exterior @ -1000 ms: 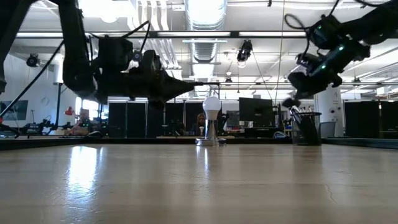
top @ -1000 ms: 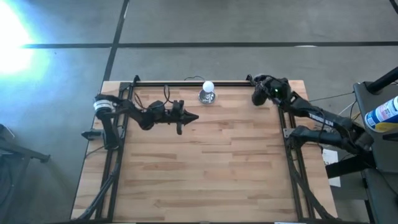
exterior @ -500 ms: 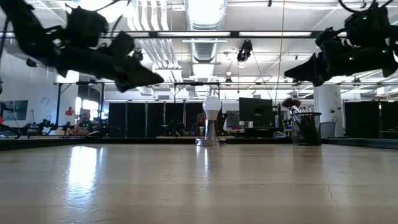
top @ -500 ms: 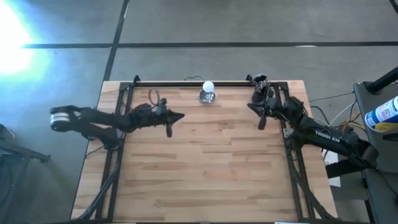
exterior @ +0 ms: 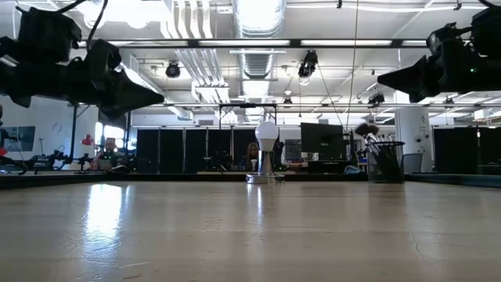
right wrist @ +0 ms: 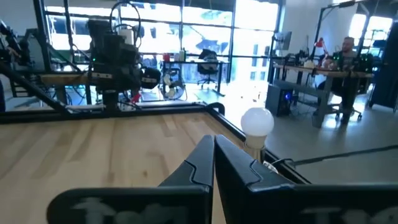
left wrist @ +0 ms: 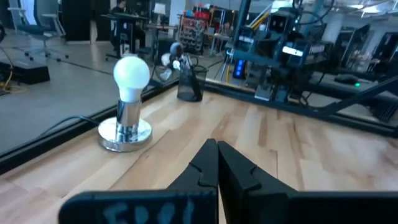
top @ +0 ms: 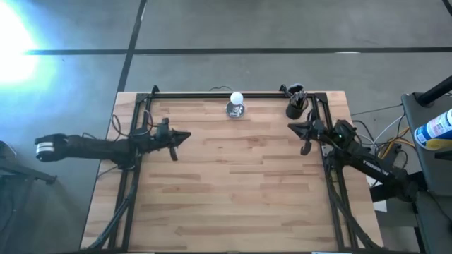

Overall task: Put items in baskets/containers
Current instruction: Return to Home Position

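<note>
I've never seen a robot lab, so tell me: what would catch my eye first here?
Over a wooden table hang the left tool and right tool, dark, shut and pointing at each other. At the table's far edge are a silver stand topped with a white ball and, nearer the right tool, a black cup of brushes.

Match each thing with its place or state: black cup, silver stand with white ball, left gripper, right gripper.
1 black cup
2 silver stand with white ball
3 left gripper
4 right gripper

A shut, over the left side of the table
B middle of the far edge
C shut, close to the cup
D far right corner, brushes inside

Pairs: 1-D, 2-B, 3-A, 4-C
</note>
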{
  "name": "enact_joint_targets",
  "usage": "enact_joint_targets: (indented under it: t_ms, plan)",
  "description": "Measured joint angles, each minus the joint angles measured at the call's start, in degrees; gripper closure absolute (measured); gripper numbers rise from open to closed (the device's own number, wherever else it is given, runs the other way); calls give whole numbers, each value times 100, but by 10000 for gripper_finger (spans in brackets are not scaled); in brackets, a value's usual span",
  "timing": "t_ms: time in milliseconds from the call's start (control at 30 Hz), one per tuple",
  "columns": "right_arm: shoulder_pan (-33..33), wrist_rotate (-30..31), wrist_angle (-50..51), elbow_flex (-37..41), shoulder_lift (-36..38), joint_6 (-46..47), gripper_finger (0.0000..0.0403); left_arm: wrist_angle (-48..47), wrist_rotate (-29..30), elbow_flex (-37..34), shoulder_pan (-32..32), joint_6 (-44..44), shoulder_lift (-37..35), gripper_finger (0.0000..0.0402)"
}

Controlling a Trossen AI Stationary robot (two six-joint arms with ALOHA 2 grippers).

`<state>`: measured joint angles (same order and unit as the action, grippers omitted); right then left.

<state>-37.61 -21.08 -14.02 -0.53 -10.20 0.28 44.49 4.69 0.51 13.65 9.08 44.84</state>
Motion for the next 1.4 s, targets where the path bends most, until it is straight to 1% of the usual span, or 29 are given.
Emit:
enact_joint_targets:
  t_ms: [67,167,333,433,533,667,867,1000,1267,1400]
  plan:
    - [0,2,368,-1,420,-1,394,-491,40,10,0,-2,-365,401]
    - [-2,11,890,0,1017,12,394,-956,188,7,-2,-112,-771,401]
    - [53,177,988,-18,966,-27,394,-1507,284,0,-9,-188,-1401,401]
    - [93,466,971,-18,1021,-109,394,-2026,293,-2,-11,-274,-1809,401]
    - [101,614,960,-16,1021,-220,394,-2513,373,-2,-11,-281,-2271,401]
    - [101,626,957,-4,1021,-240,394,-3132,447,-2,-11,-250,-2927,401]
    - [101,625,1051,-1,1021,-307,394,-4121,756,-4,-11,-127,-3943,401]
    - [101,627,1082,-1,1021,-301,394,-4228,661,-2,-14,-158,-4458,402]
    - [101,718,1132,-1,997,-285,394,-4260,640,-9,-15,-432,-4347,401]
    - [101,763,1130,-1,929,-275,394,-4265,643,-9,-13,-318,-4263,401]
